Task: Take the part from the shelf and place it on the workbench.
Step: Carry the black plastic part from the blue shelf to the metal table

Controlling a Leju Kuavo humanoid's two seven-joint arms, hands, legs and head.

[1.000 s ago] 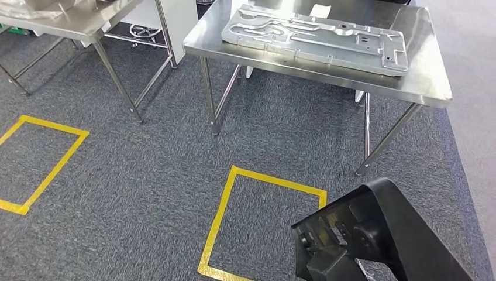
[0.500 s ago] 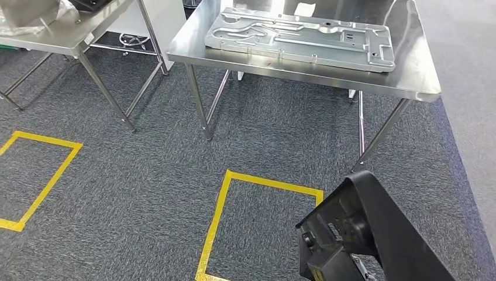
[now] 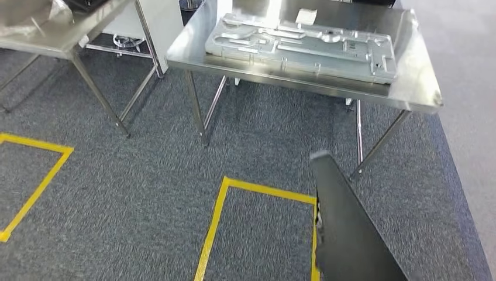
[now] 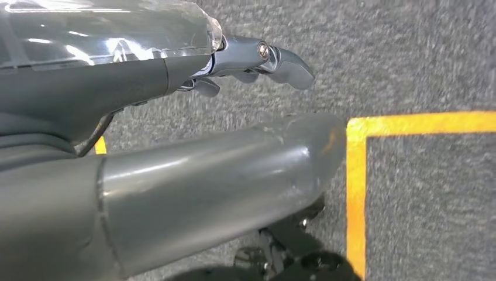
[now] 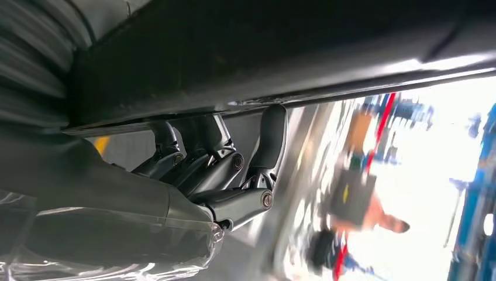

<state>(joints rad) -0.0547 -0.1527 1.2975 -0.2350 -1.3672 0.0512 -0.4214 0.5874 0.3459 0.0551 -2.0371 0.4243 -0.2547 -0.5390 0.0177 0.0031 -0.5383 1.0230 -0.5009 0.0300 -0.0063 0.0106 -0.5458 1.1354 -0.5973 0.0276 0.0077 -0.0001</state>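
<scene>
The part is a black, flat-sided piece that rises edge-on at the lower right of the head view, above the carpet. In the right wrist view my right hand holds it, dark fingers curled up against the underside of the black part. The steel workbench stands ahead, beyond the part, with a large silver stamped plate lying on its top. My left hand hangs over the carpet with its fingers stretched out and nothing in it.
A second steel table stands at the far left. A yellow tape square marks the carpet just before the workbench, and another yellow square lies to the left. Thin table legs stand between.
The whole view has shifted only slightly, and the workbench sits nearly where it did. The black part has turned from showing its broad face to standing edge-on, reaching higher in the picture.
</scene>
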